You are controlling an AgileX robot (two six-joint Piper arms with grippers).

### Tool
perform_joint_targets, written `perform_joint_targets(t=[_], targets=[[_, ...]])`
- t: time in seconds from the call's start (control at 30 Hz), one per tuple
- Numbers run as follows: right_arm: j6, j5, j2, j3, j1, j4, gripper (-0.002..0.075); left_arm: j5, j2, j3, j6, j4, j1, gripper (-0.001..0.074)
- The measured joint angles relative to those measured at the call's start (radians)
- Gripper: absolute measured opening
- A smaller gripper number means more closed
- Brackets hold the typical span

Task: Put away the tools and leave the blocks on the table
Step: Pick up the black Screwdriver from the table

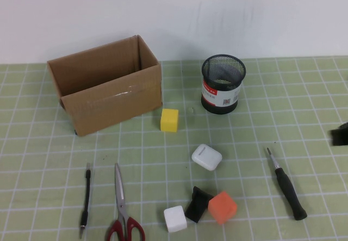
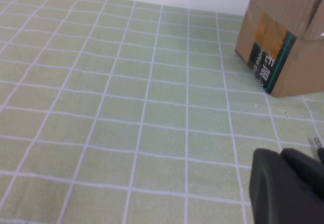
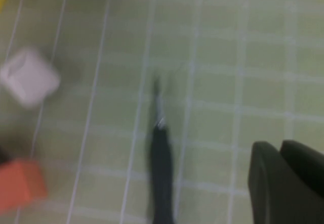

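From my station nothing is put away yet: the scissors (image 1: 123, 214) and the pen-like rod (image 1: 86, 199) lie side by side near the table's (image 1: 304, 94) near edge on my left, and the screwdriver (image 1: 286, 185) lies alone on the right. The right gripper (image 1: 340, 134) sits at the right border with its fingers pressed shut, empty, near the screwdriver; the left gripper (image 2: 288, 188), also pinched closed and empty, hovers over bare mat beside the cardboard box (image 1: 106, 83). My worry is the crowded middle: the white block (image 1: 175, 218), black block (image 1: 198, 204) and orange block (image 1: 222, 207) touch, so a low sweep could drag them. The yellow block (image 1: 169, 119) sits just beside the box. Open mat surrounds the screwdriver; the mesh cup (image 1: 223, 83) looks narrow.
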Motion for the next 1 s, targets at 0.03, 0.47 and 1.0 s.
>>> perform_joint_targets(t=[0.03, 0.47, 1.0], targets=[[-0.003, 0.032, 0.032, -0.025, 0.020, -0.007, -0.0006, 0.000, 0.000, 0.000, 0.000, 0.000, 0.000, -0.0004], [-0.009, 0.145, 0.306, -0.141, 0.170, -0.041, 0.0265, 0.000, 0.000, 0.000, 0.000, 0.000, 0.000, -0.0004], [-0.023, 0.101, 0.477, -0.144, 0.170, 0.002, 0.0318, 0.000, 0.000, 0.000, 0.000, 0.000, 0.000, -0.0004]])
